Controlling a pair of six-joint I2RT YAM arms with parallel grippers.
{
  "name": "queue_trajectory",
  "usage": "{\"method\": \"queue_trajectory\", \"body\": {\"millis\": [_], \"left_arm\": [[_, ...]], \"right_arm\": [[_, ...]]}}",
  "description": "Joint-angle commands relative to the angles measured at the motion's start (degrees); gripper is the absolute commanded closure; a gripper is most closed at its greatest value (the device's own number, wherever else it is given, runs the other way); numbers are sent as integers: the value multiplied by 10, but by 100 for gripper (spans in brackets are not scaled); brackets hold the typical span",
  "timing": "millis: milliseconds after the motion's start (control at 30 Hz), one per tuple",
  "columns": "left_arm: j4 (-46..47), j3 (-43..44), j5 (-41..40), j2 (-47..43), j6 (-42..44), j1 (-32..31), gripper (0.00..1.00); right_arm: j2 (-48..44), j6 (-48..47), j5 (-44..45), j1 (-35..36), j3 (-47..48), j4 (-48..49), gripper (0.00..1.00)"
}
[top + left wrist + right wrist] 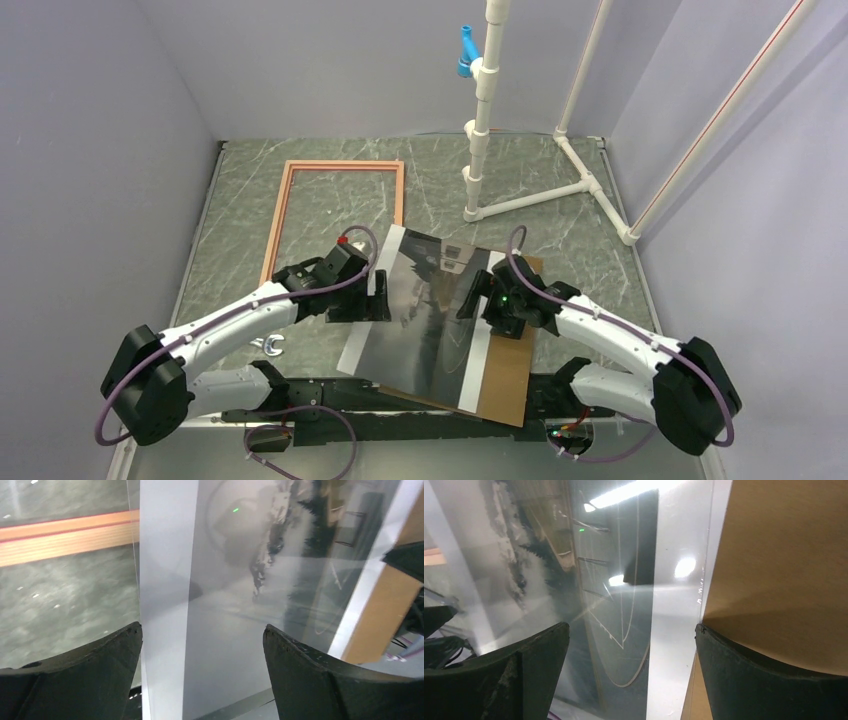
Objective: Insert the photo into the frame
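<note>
Risk first, from the top external view: the large glossy dark-grey landscape photo with white bands (430, 310) lies askew on the plain brown backing board (510, 385). It reaches right up to the thin salmon-pink rectangular frame (345, 165), which sits toward the far left of the green marbled table (560, 230). The left gripper (372, 300) stands at the photo's left band and the right gripper (478, 298) over its right half. In my judgement so thin and slick a print may skid across the board, buckle if the two arms pull unevenly, or be pinched together with the board. Left wrist view: the left gripper (201, 630) has its fingers spread and nothing clamped; the white band of the photo (165, 580) runs beneath the gap, and the frame (65, 537) shows beyond to the left. Right wrist view: the right gripper (631, 627) is likewise spread and empty, straddling the right white band of the photo (679, 605), with the backing board (784, 555) under its right-hand finger. Glare hides whether either right fingertip touches the print.
</note>
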Motion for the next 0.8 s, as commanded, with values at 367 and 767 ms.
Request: {"method": "queue_trajectory", "body": {"millis": [367, 767], "left_arm": [[-80, -12, -81, 21, 52, 41, 2], [43, -87, 70, -4, 94, 138, 5]], "right_arm": [[-64, 0, 60, 9, 7, 66, 1], [-7, -95, -82, -159, 1, 132, 2]]}}
